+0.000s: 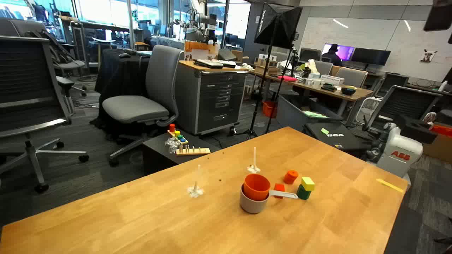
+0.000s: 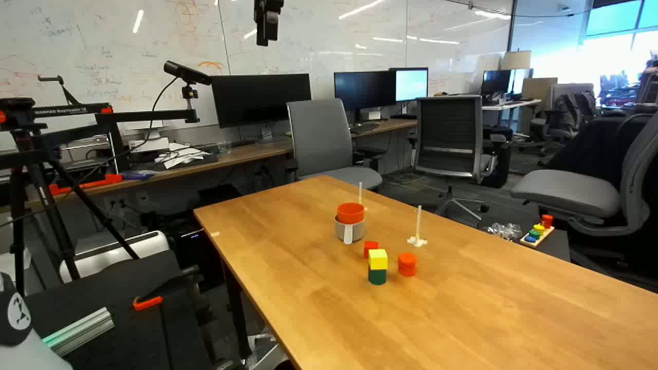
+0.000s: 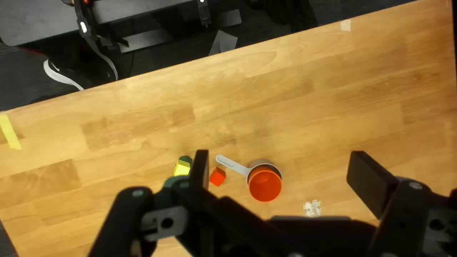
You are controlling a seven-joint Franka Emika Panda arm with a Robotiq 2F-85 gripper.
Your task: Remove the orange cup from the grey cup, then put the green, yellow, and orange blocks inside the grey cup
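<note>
Robotiq gripper (image 3: pixel 280 171): pointing down above the table (image 1: pixel 159 218), jaws wide apart, nothing held; mostly cut off in both exterior views.
Orange cup (image 1: pixel 257 187): smooth, tapered, nested in the grey cup (image 1: pixel 252 206), base hidden.
Orange block (image 3: pixel 217 176): cube, just beside the grey cup's handle (image 3: pixel 232 165).
Yellow block (image 2: pixel 378 259): cube, atop the green block (image 2: pixel 377 276), off the grey cup's handle tip.
Orange-red cylinder (image 2: pixel 406 264): near the grey cup, hidden in the wrist view.

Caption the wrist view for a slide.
Open gripper above the table: orange cup inside the grey cup, orange block nearby.
</note>
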